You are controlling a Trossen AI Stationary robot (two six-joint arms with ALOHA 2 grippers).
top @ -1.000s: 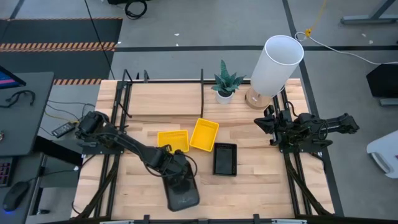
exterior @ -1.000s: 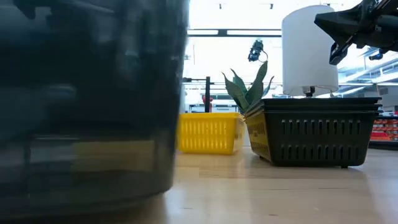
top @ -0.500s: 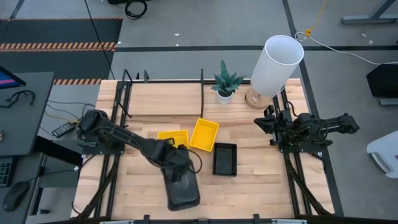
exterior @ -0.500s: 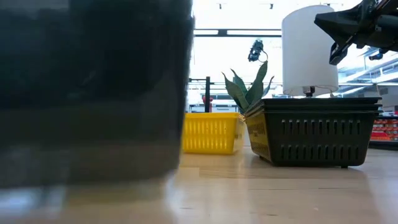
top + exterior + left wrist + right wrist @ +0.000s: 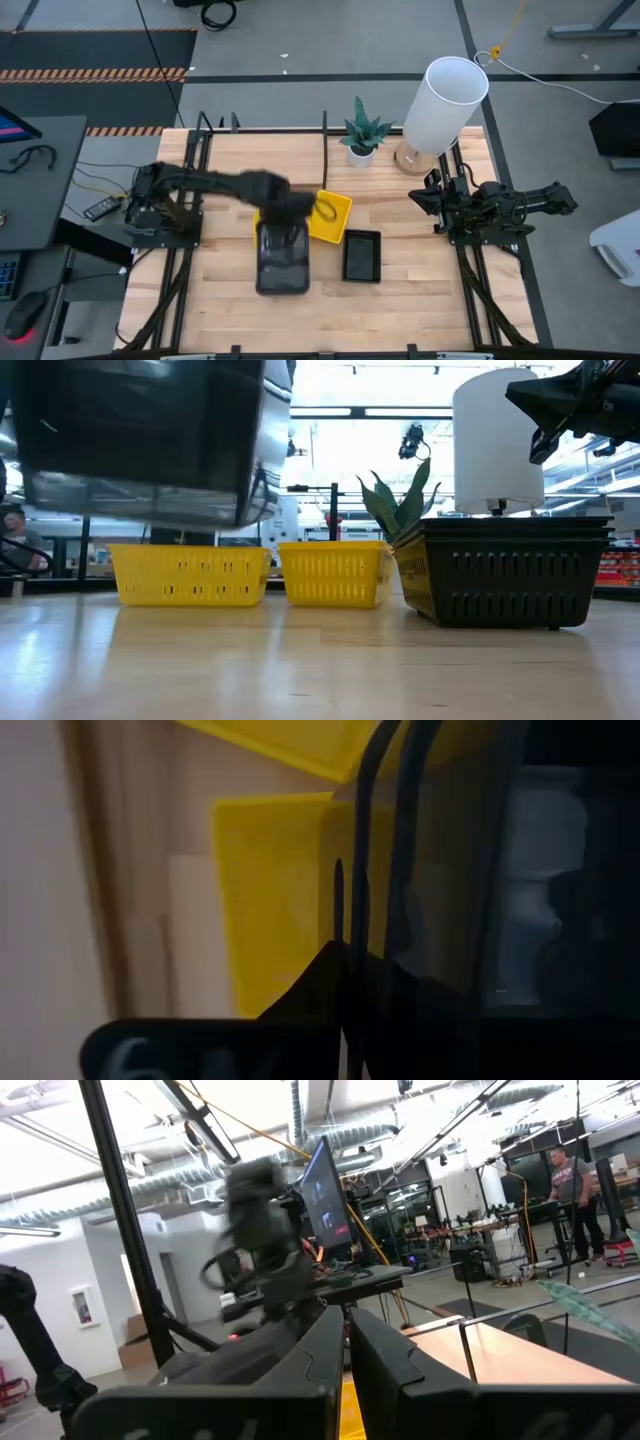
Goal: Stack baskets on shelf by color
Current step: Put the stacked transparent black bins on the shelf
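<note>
A pale wood table [image 5: 420, 300] with a smooth, faintly glossy top is shown. Two yellow baskets [image 5: 189, 574] of slotted plastic, and black baskets [image 5: 500, 575] of matt slatted plastic, are seen on it. A dark grey basket [image 5: 281, 262] of smooth, slightly shiny plastic is seen above the table. The shelf [image 5: 270, 160] is made of light wood, framed in thin black metal. A matt white lamp [image 5: 445, 105] is mounted on a wooden base.

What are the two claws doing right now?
Left gripper: shut on a dark grey basket, lifted above the table.
Right gripper: shut, holding nothing.
</note>
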